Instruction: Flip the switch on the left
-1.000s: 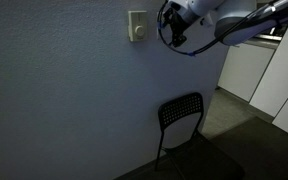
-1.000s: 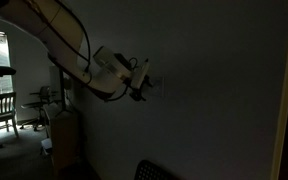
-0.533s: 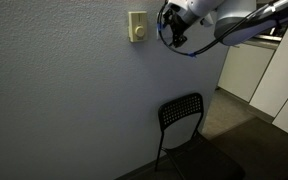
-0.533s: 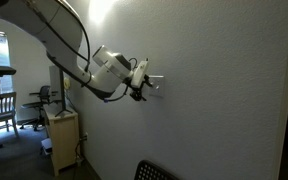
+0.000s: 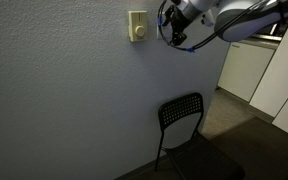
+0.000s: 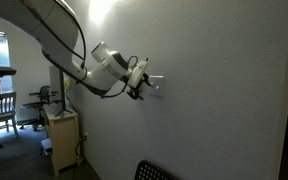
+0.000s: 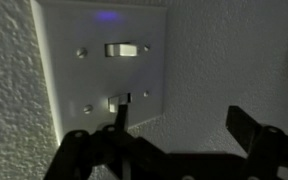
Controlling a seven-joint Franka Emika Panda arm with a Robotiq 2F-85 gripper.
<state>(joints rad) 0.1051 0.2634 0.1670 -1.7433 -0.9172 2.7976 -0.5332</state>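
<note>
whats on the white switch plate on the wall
The white rectangular switch plate carries two toggle switches, small screws and a purple glow. A finger of the black gripper covers part of the lower toggle.

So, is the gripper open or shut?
The gripper is open: in the wrist view its fingers stand wide apart, one by the lower toggle, nothing between them.

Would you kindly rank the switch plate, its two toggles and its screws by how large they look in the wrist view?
1. switch plate, by far the largest.
2. upper toggle and lower toggle: they look about alike, so I leave them tied.
3. screws, the smallest.
</note>
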